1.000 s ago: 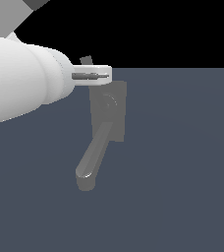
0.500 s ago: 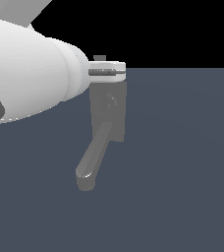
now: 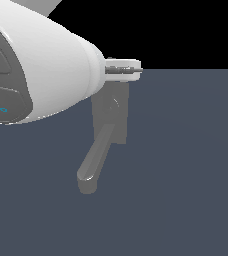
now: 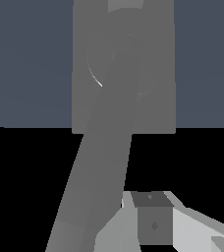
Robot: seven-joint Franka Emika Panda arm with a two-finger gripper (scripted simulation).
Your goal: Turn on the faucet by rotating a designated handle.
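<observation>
Our arm (image 3: 41,70) fills the exterior view's left, larger than half a second ago, its claw (image 3: 128,69) reaching level over the top of the faucet (image 3: 111,120). We cannot tell the claw's gape. The faucet stands on the floor (image 3: 186,175), spout (image 3: 93,162) angling toward the camera.

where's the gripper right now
In the exterior view the gripper sits just above the top of the faucet, at the arm's tip, level with the floor's far edge.
</observation>
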